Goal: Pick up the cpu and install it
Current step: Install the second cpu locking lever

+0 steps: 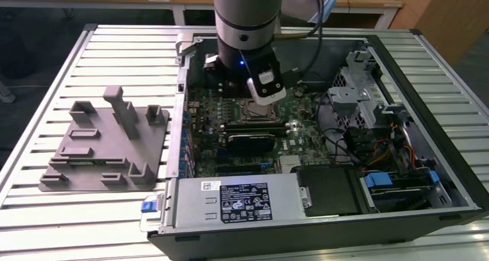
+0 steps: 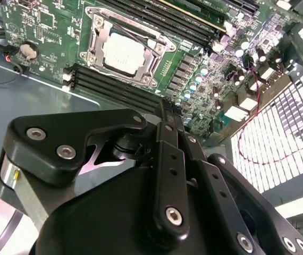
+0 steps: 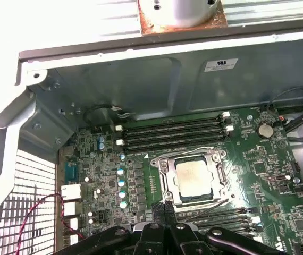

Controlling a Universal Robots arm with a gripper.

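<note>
the small flat square cpu with a silver metal top (image 3: 195,178) lies seated inside the black square socket with a metal frame (image 3: 165,178) on the green motherboard (image 3: 268,175), within the open dark computer case (image 1: 428,215) on the slatted metal tabletop (image 1: 91,215). the black end effector (image 3: 167,208) hangs just above the board beside the socket, its fingers pressed together and empty. a grey plastic tray with upright pegs (image 1: 103,169) sits beside the case at the exterior view's left

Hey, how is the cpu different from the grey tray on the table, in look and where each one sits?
The cpu is a small flat silver square, while the grey tray is a large plastic slab with upright pegs. The cpu sits in the metal-framed socket on the green motherboard inside the computer case; the grey tray lies outside the case on the slatted table, on the exterior view's left. The gripper holds neither.
</note>
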